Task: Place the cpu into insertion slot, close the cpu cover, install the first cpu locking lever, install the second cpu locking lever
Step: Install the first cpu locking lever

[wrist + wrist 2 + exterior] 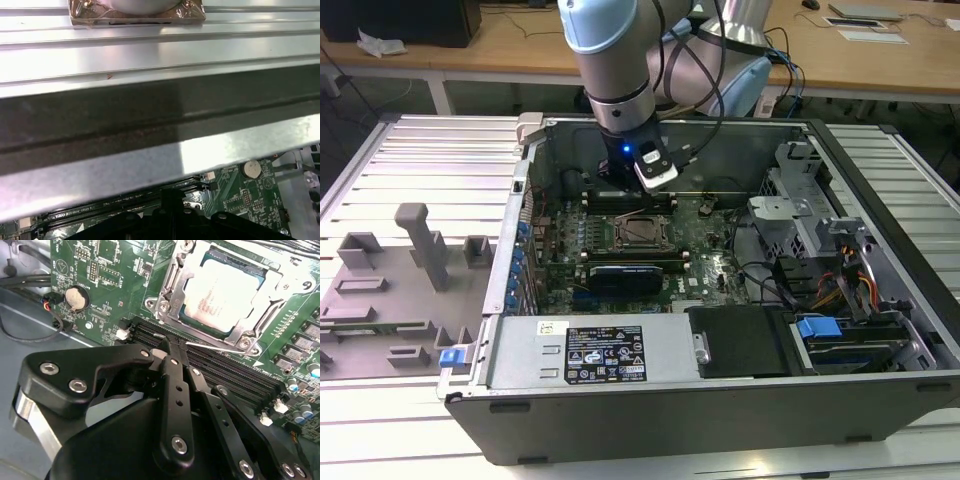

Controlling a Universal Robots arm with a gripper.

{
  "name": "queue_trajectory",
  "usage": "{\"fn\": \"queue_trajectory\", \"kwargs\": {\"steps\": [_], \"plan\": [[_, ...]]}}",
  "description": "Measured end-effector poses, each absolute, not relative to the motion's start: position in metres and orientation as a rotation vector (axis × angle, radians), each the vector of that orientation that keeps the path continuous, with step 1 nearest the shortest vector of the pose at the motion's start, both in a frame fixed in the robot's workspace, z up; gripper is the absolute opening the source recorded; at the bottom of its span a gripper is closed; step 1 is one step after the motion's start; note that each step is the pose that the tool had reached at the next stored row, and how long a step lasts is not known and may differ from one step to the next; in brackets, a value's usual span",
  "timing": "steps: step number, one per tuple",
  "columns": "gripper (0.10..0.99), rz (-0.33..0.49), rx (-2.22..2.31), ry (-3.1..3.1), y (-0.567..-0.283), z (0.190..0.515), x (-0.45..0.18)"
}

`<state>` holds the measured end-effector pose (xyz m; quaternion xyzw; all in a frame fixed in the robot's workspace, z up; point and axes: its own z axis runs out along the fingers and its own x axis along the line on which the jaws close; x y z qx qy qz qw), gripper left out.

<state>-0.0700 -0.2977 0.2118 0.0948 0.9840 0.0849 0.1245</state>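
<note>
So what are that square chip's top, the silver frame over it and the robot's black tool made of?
The cpu top looks like pale matt metal, with a dull sheen. The cpu cover seems bright stamped steel, glinting at its edges. The tool appears matt black metal or hard plastic, screwed together; I cannot tell which.

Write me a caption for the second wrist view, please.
The gripper poised over the memory slots, beside the cpu lying under the lowered cpu cover.

- In the second wrist view the gripper (168, 347) is hiding part of the memory slots (235, 374).
- The cpu cover (274, 290) is running past that picture's edge.
</note>
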Motion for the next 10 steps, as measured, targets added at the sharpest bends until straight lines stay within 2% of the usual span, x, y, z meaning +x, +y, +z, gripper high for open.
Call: {"fn": "queue_trajectory", "kwargs": {"steps": [10], "plan": [[0.106,0.236,0.36,2.854,-0.296,0.2092,-0.0752]]}}
